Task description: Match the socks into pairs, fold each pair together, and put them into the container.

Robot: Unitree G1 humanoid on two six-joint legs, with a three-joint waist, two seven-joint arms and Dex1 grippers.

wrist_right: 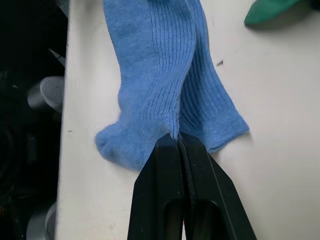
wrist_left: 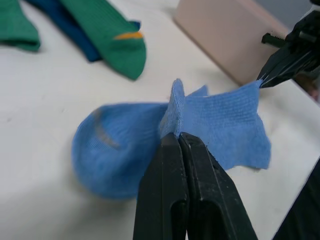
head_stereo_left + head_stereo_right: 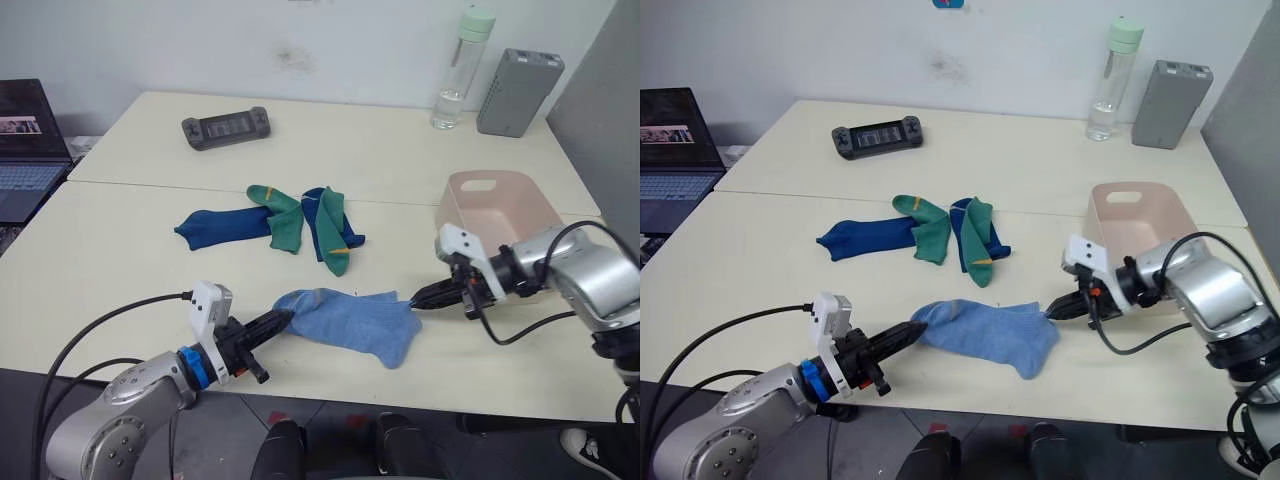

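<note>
Step in hand: the light blue pair (image 3: 350, 322) was being handled; both socks lay one on the other on the near part of the table (image 3: 120, 260), so matching of this pair looked done and the folding looked to be the work of the moment.

Left gripper (image 3: 282, 318): its two black fingers were closed tight on a pinch of the light blue fabric at the end nearer the robot's left, as the left wrist view showed clearly.

Right gripper (image 3: 418, 297): its fingers were also closed, pinching the edge of the same pair at the opposite end, near the cuff side.

State of the pair: it was stretched between the two grippers, mostly lying flat on the table, not yet doubled over.

Container (image 3: 500, 205): the pale pink tub stood on the robot's right, just behind the right gripper; I could see no sock in the visible part of it.

Other socks: the two green (image 3: 285, 215) and two dark blue (image 3: 220, 225) ones lay together in a loose heap further back, well apart from the grippers and not yet paired.

Next move, as I judge: one end should be carried over to the other end to fold the pair, and then the folded pair lifted to the tub; the grip must stay on both layers, otherwise one sock may slip out.

Other things: a black handheld controller (image 3: 227, 128), a bottle (image 3: 456, 70) and a grey box (image 3: 518, 92) stood at the far side.
</note>
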